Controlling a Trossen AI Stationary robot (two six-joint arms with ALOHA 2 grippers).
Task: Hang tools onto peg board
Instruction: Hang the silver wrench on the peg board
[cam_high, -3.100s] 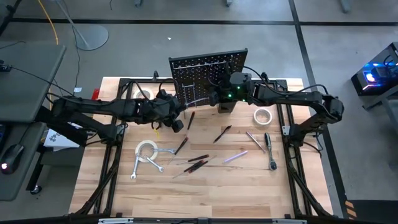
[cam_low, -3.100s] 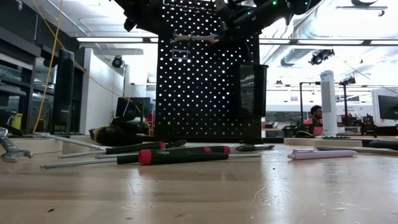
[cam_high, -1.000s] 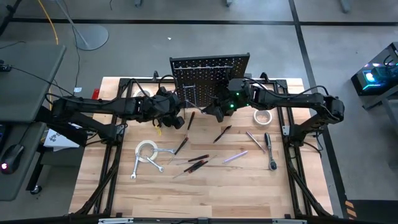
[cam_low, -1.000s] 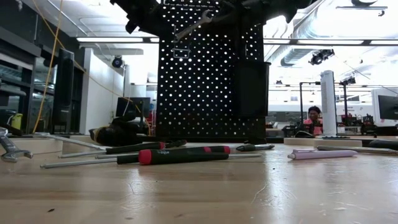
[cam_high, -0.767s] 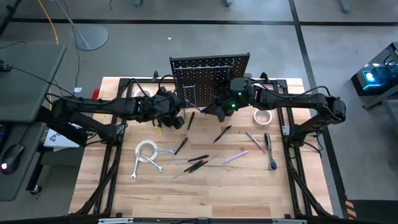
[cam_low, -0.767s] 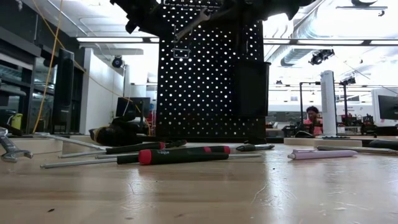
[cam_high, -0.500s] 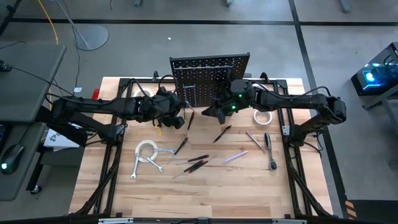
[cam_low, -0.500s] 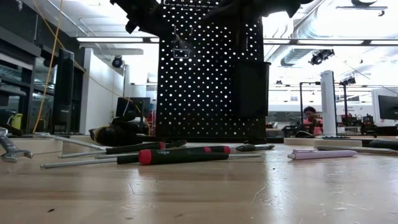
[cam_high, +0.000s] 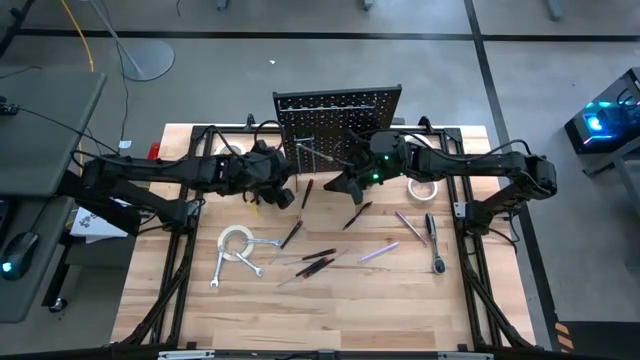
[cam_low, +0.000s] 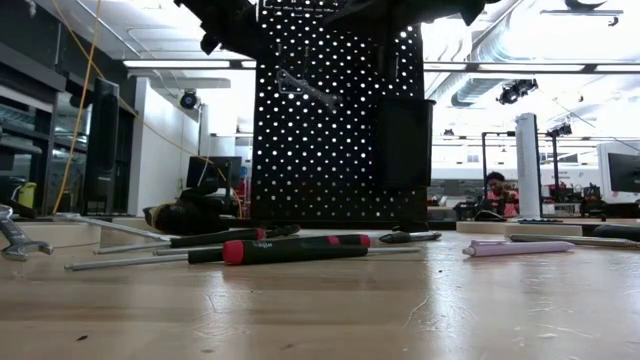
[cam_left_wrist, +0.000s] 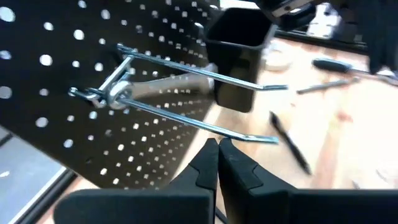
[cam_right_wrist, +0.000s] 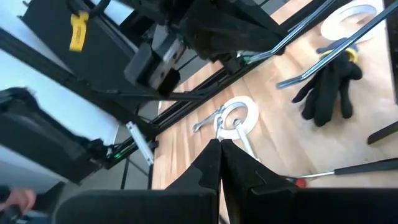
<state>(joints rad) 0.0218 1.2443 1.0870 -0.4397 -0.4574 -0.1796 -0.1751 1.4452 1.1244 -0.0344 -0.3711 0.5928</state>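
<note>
No lettering, label, brand mark, number or sign can be read in any of the views. The flat white sheet with dark specks (cam_high: 93, 224) at the left edge of the high view carries markings far too small to make out, and the small yellow tag (cam_right_wrist: 77, 30) at the upper left of the right wrist view shows no legible print.

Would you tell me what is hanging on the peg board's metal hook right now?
A silver wrench hangs by its ring end on the double-prong hook of the peg board, beside the black bin. The bin's inside cannot be seen.
</note>
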